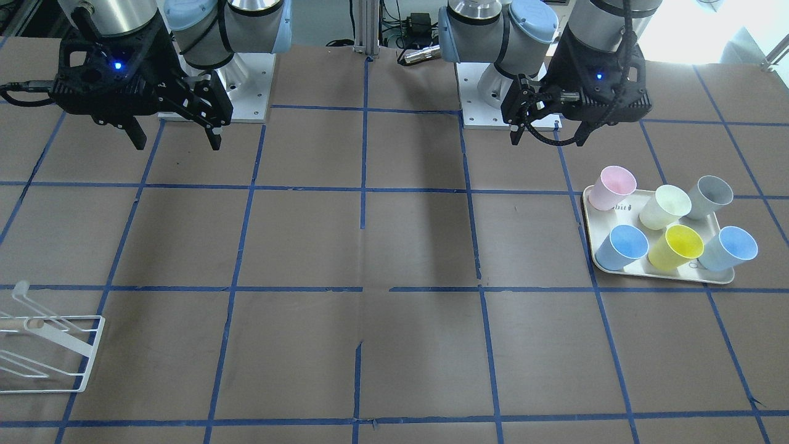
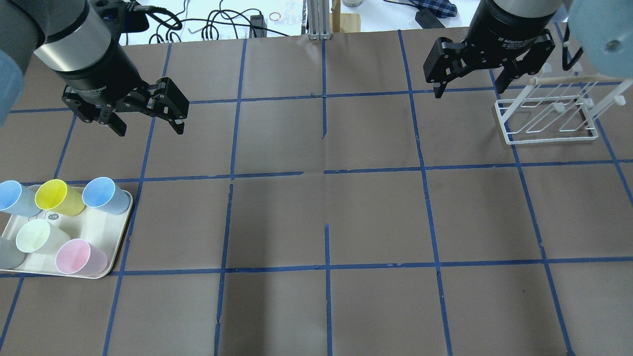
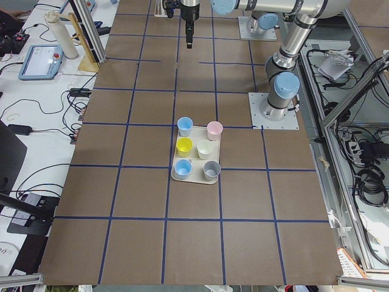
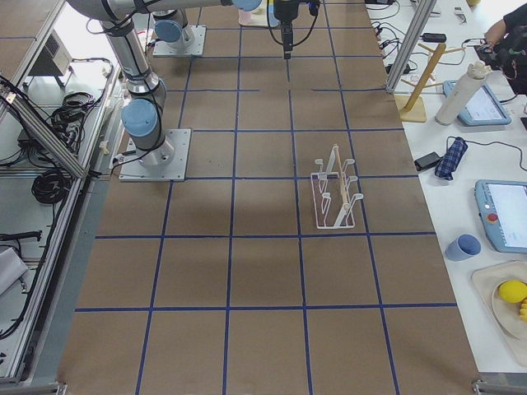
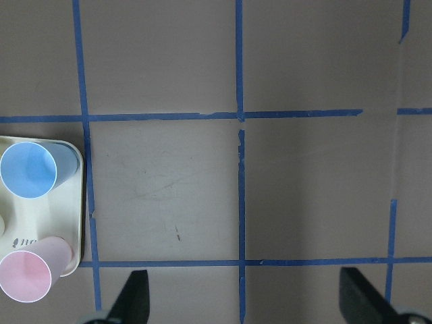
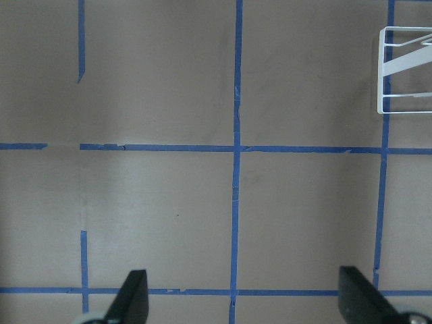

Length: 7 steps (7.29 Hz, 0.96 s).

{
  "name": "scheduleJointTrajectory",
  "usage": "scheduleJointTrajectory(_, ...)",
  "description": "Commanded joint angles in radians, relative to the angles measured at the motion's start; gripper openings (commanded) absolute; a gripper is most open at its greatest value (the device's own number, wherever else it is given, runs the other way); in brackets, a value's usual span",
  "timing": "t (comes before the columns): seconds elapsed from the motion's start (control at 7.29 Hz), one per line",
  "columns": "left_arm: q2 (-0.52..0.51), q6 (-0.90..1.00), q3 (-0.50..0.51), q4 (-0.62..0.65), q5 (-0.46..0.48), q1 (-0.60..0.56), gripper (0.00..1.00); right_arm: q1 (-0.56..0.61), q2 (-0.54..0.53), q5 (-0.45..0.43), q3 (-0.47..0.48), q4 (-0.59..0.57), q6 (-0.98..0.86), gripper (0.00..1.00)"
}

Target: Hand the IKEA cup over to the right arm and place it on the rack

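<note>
Two alike pale blue cups stand on a cream tray (image 2: 121,232): one at its near-centre corner (image 2: 104,195), also in the left wrist view (image 5: 30,170), and one at its outer end (image 2: 12,197). I cannot tell which is the IKEA cup. My left gripper (image 2: 151,131) hangs open and empty above the table, behind the tray and apart from the cups. My right gripper (image 2: 470,92) is open and empty, behind the white wire rack (image 2: 546,116) and nearer the centre. The rack holds no cup; its corner shows in the right wrist view (image 6: 405,71).
The tray also holds a yellow cup (image 2: 57,197), a pale green cup (image 2: 37,237), a pink cup (image 2: 79,256) and a grey cup (image 2: 7,254). The brown table has a grid of blue tape (image 2: 326,170).
</note>
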Motion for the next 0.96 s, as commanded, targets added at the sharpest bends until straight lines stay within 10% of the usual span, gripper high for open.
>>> scheduleJointTrajectory(0.0,0.003,0.008,-0.005,0.0,0.003,0.0,1.0,0.0,0.0,0.001,0.0,0.0,0.001,1.0)
scheduleJointTrajectory(0.82,-0.026,0.181,-0.031,0.005,-0.001,0.073,1.0,0.0,0.0,0.008,0.0,0.001,-0.001,1.0)
